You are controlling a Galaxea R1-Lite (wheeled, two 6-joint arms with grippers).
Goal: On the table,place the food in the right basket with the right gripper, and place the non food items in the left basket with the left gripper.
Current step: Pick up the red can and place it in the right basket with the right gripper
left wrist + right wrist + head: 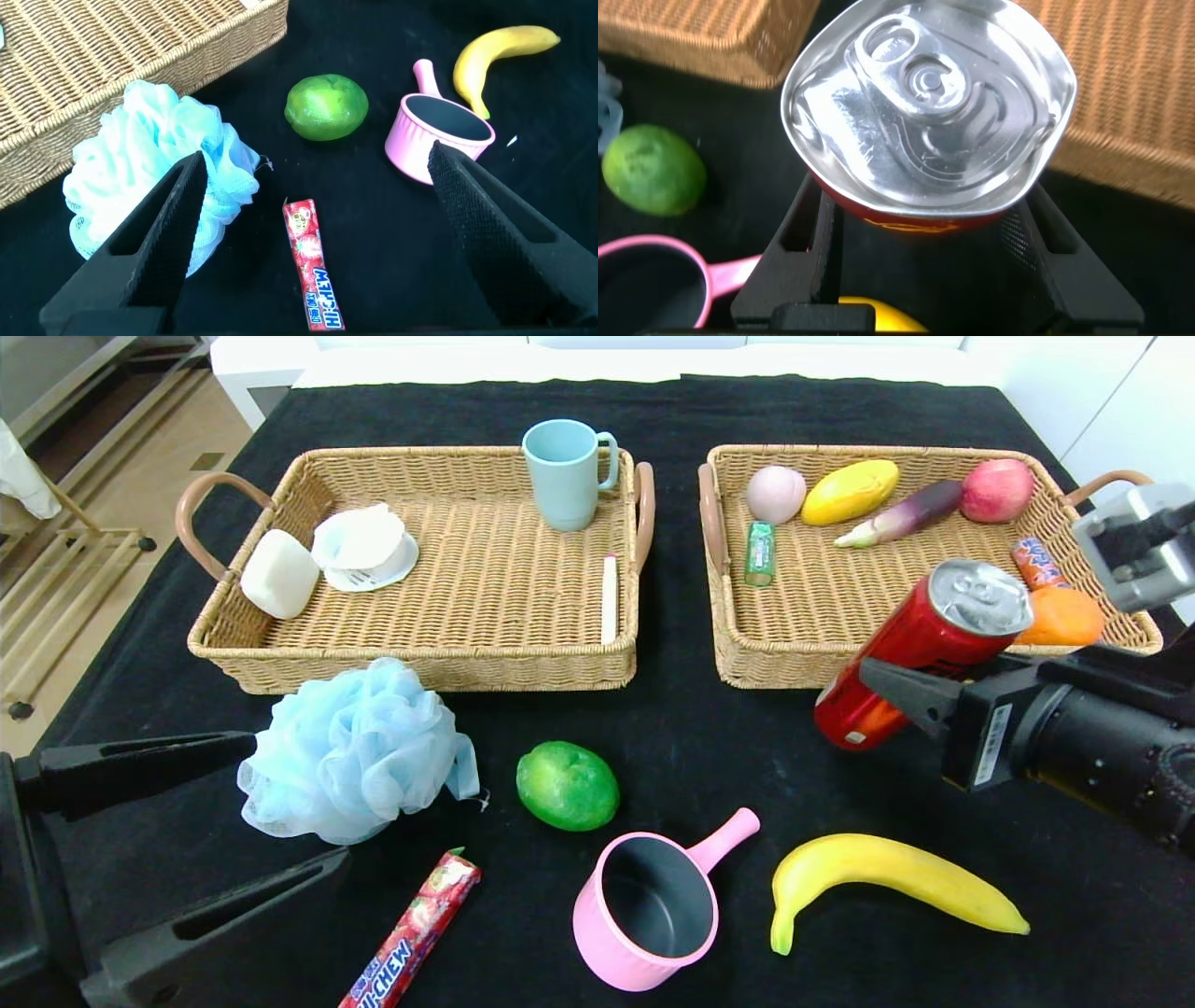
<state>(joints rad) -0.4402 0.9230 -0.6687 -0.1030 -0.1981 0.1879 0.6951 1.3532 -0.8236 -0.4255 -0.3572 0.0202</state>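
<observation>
The right tool holds a red metal drink can, tilted, up off the black counter at the near edge of the right woven basket, about 3 o'clock. The left tool is wide open at 8 o'clock, just beside the fluffy light blue bath sponge.

- Left gripper: two long matte black fingers, wedge-shaped, each with a slot cut along its side
- Inner pads finely ribbed
- Right gripper: black, tapered fingers, blocky black body bearing a white label with print
- Right arm: round black wrist section, grey-white box mounted above it
</observation>
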